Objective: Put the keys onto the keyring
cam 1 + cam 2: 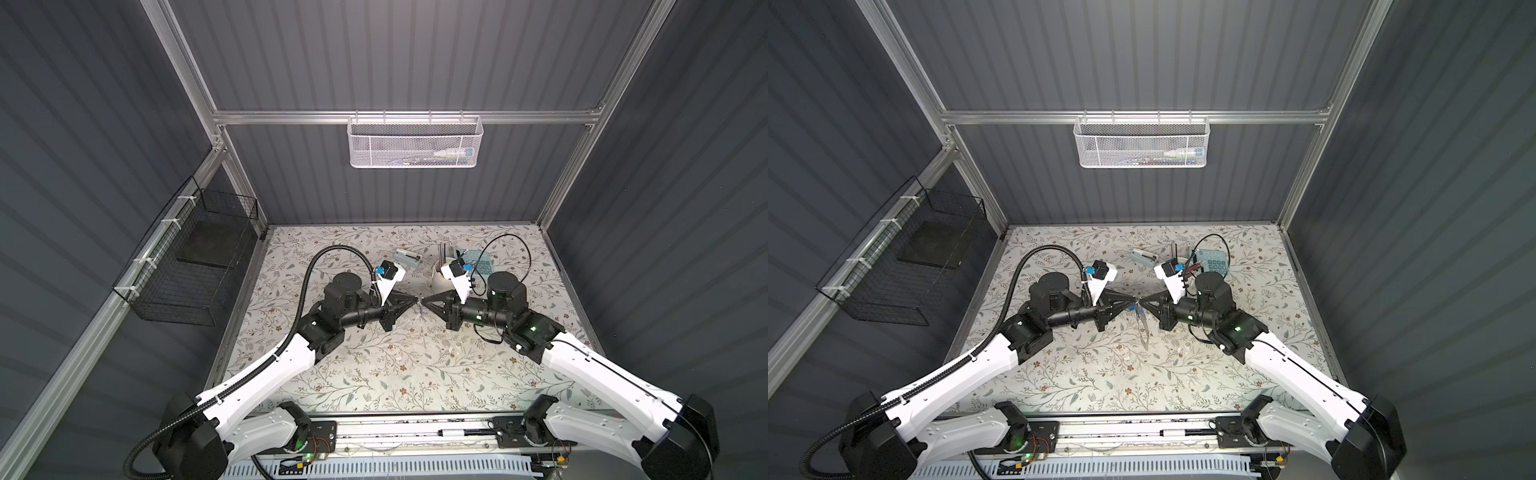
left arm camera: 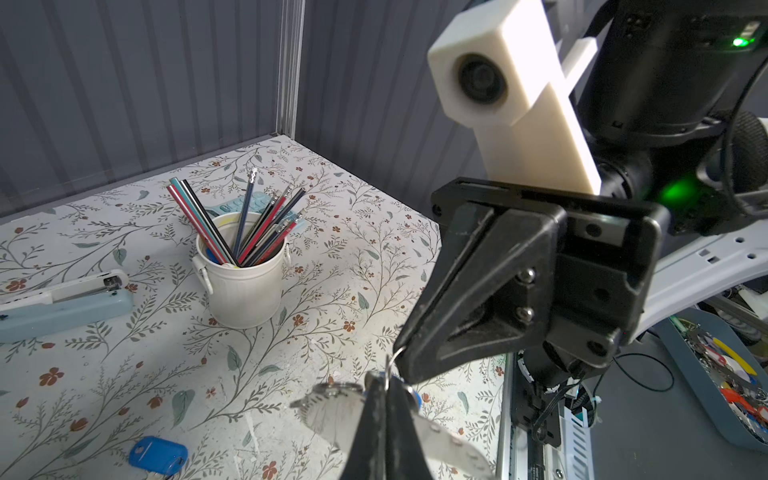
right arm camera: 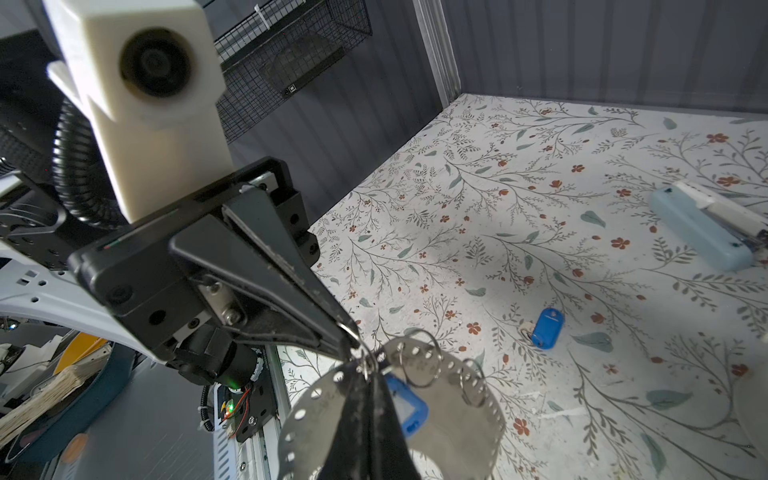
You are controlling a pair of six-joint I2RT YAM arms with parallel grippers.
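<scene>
Grey, thin and punched with small holes along its rim, the keyring (image 3: 311,409) hangs in the air over the middle of the desk (image 3: 540,187), with a blue-tagged key (image 3: 405,409) dangling behind its band. Both arms reach level toward each other until their tips meet: the right gripper (image 1: 1143,300) has its fingers (image 3: 365,436) clenched on the band, and the left gripper (image 1: 1132,298) is clenched on a small wire ring (image 3: 365,361) at the rim. In a top view the loop is only an edge-on sliver, while the wrist views show its flat face and a second key (image 3: 547,328) lying on the desk, apart from it.
</scene>
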